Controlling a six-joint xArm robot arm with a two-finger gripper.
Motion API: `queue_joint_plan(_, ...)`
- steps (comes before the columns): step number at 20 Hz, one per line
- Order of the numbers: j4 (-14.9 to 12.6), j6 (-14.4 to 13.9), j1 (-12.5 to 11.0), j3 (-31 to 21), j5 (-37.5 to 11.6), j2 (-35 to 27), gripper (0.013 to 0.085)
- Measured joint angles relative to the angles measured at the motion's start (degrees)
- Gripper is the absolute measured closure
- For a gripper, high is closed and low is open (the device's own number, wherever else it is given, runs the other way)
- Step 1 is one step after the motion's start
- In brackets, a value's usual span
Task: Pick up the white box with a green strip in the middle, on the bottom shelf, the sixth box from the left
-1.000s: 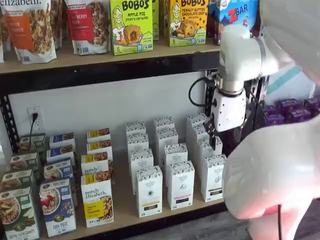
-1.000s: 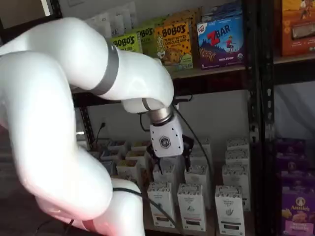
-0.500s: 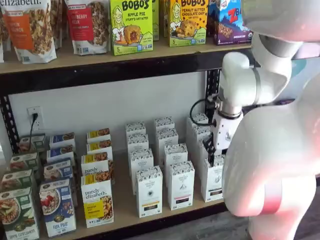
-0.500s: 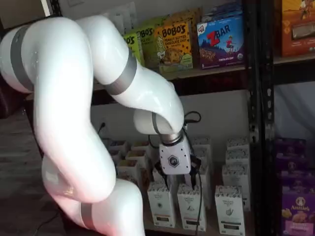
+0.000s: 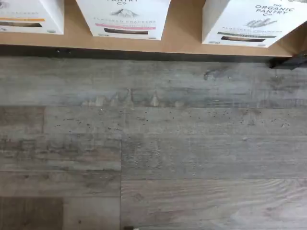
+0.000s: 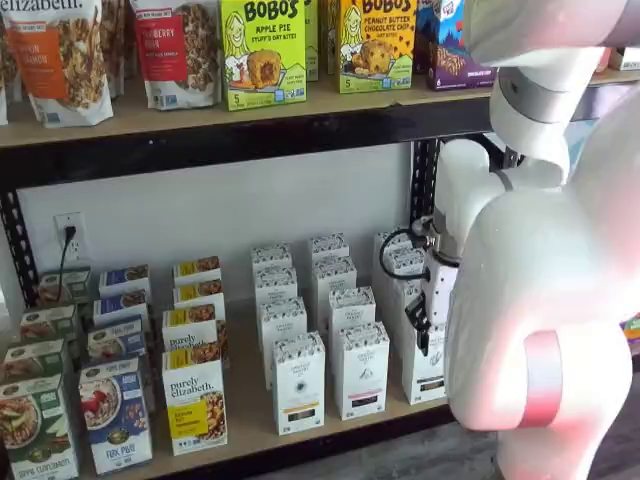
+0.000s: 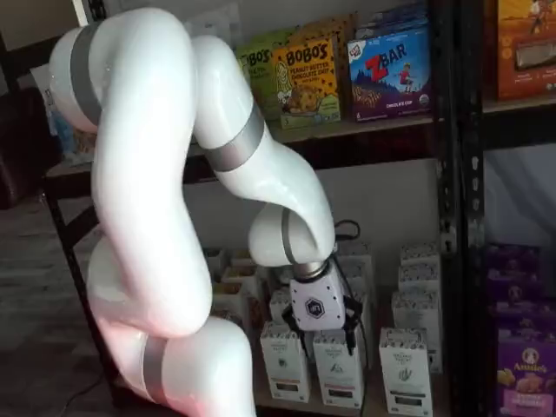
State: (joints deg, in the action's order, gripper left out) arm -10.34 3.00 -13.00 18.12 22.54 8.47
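Gripper [image 7: 328, 337] hangs low in front of the white boxes on the bottom shelf [image 6: 250, 400], jaws look wide open w/ nothing held; can't tell which is the green-strip box

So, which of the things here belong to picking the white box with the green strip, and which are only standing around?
For the job:
- white box
- bottom shelf
- gripper, in front of the white cartons

Only standing around:
- Bobo's boxes
- granola bags
- Purely Elizabeth boxes
- ZBar box
- purple boxes
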Motion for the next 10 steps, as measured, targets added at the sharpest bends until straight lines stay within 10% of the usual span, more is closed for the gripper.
queue_joint_plan(10,-5.12,-1.88,-3.36,7.10,-6.66,-13.22,0.0130)
